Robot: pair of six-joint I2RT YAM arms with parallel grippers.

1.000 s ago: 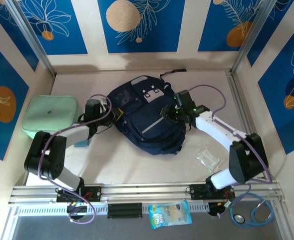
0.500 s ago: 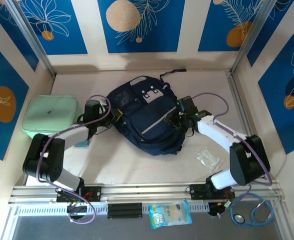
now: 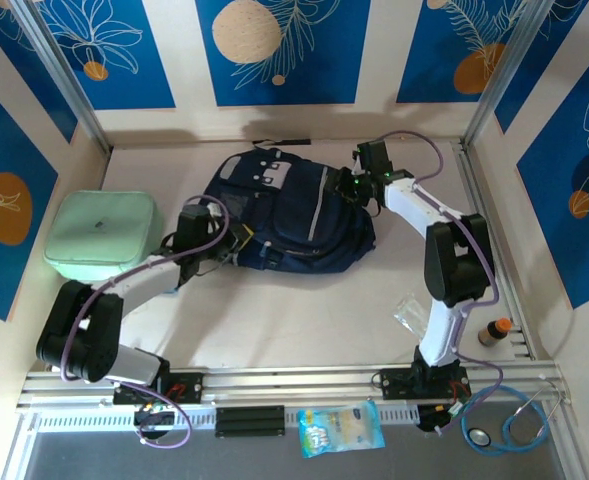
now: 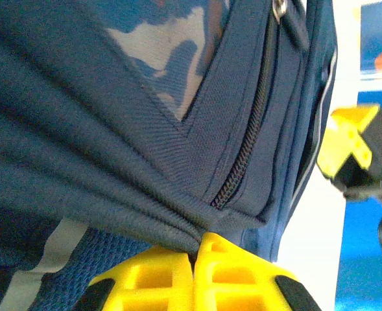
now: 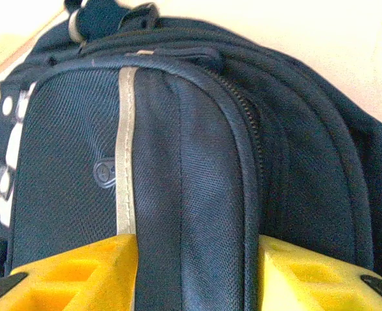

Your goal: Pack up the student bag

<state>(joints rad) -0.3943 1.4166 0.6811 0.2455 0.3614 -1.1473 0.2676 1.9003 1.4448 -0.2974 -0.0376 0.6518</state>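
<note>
The left tool (image 4: 194, 256) is clenched on a fold of the student bag (image 4: 113, 129), yellow fingers pressed together with the navy cloth bunched between them just below a closed zipper. The right tool (image 5: 197, 259) stands half apart, its fingers hugging both sides of a raised panel of the student bag (image 5: 178, 162), but it is not yet grasping that ridge.

From above, the left tool (image 3: 236, 240) holds the bag's near-left edge and the right tool (image 3: 359, 185) is open at its far-right side. Compared with a second ago, the student bag (image 3: 284, 215) has turned and slid toward the far wall, its grey-white patch (image 3: 269, 170) now at the far left, and the right arm has swung out long. I judge this is repositioning to reach an opening; every zipper in sight looks shut, so packing has not begun.

On the pale table (image 3: 274, 320) wait a mint case (image 3: 99, 235), a clear packet (image 3: 414, 315) and a small brown bottle (image 3: 492, 330). A snack pack (image 3: 339, 430) and stethoscope (image 3: 509, 425) lie by the front rail. Blue leaf-patterned walls (image 3: 274, 50) surround it.
</note>
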